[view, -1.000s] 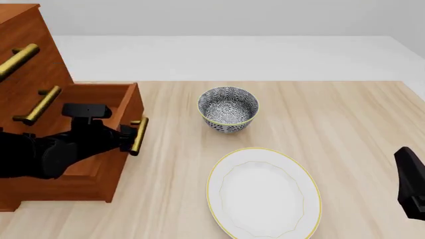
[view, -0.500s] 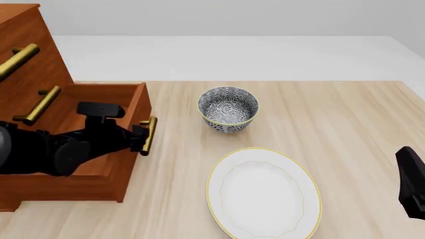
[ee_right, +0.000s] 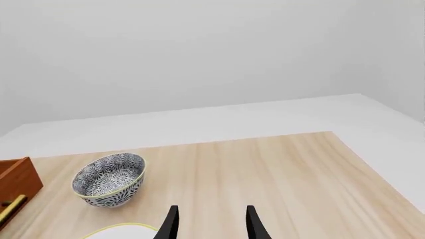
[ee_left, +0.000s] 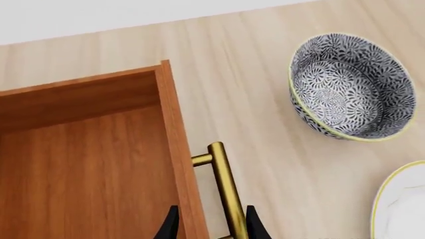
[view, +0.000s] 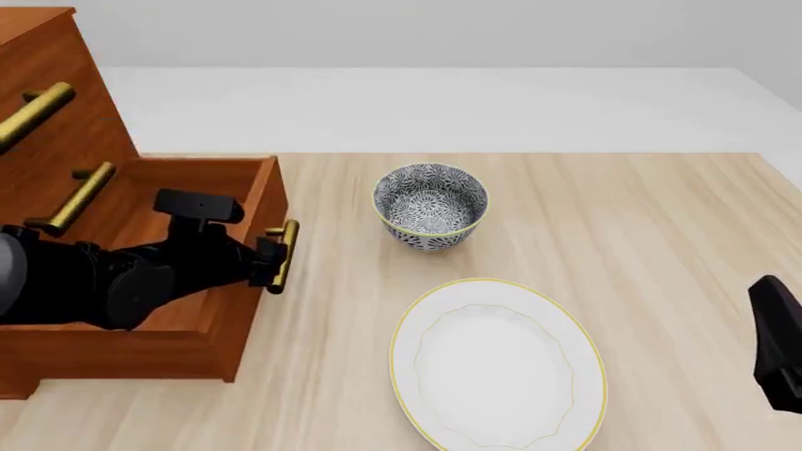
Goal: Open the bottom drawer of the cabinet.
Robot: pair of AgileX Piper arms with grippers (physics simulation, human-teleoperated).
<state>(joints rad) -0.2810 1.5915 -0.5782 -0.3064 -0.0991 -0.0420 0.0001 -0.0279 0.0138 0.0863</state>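
Note:
The cabinet (view: 51,113) stands at the table's left. Its bottom drawer (view: 188,310) is pulled out towards the right, and its inside is bare wood (ee_left: 79,169). The brass handle (view: 282,256) on its front also shows in the left wrist view (ee_left: 226,189). My left gripper (view: 267,259) is at that handle. In the left wrist view the gripper (ee_left: 211,224) has its fingers spread, with the handle and the drawer front between them. My right gripper (ee_right: 211,221) is open and empty, and shows low at the right edge of the front view (view: 777,348).
A patterned blue-and-white bowl (view: 430,206) stands just right of the drawer front. A white plate with a yellow rim (view: 498,365) lies nearer to me. Two more brass handles (view: 73,199) sit on the cabinet's upper drawers.
The bottom drawer has slid further out to the right with my left gripper at its handle, mostly in the first half second. The right arm has not moved.

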